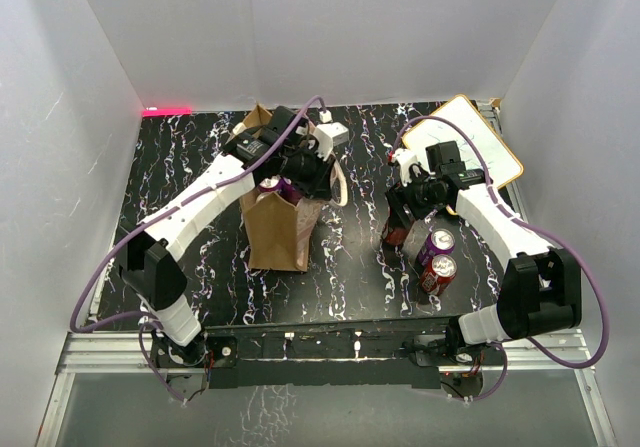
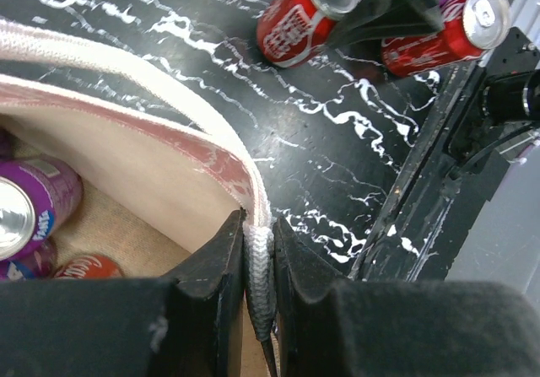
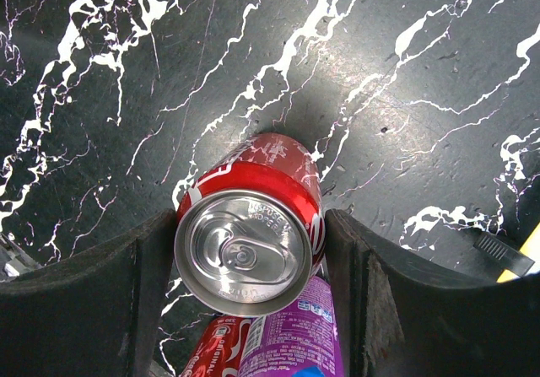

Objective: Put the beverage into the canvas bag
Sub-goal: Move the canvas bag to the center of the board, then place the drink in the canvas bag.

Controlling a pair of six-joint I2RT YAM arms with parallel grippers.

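The brown canvas bag [image 1: 278, 232] stands open at the table's middle left. My left gripper [image 1: 292, 179] is above its top edge and is shut on a cream loop handle [image 2: 259, 263]. In the left wrist view [image 2: 259, 225], a purple can [image 2: 29, 212] and a red can [image 2: 84, 267] lie inside the bag [image 2: 126, 166]. My right gripper [image 1: 402, 217] is shut on an upright red can [image 3: 249, 246], fingers [image 3: 143, 267] pressing both its sides at table level. That can also shows in the left wrist view [image 2: 304, 14]. I cannot tell whether it is lifted.
A purple can [image 1: 437, 245] and another red can [image 1: 438, 272] lie side by side just near-right of the held can. A white board with a wooden rim [image 1: 470, 137] lies at the back right. White walls enclose the black marbled table [image 1: 350, 267].
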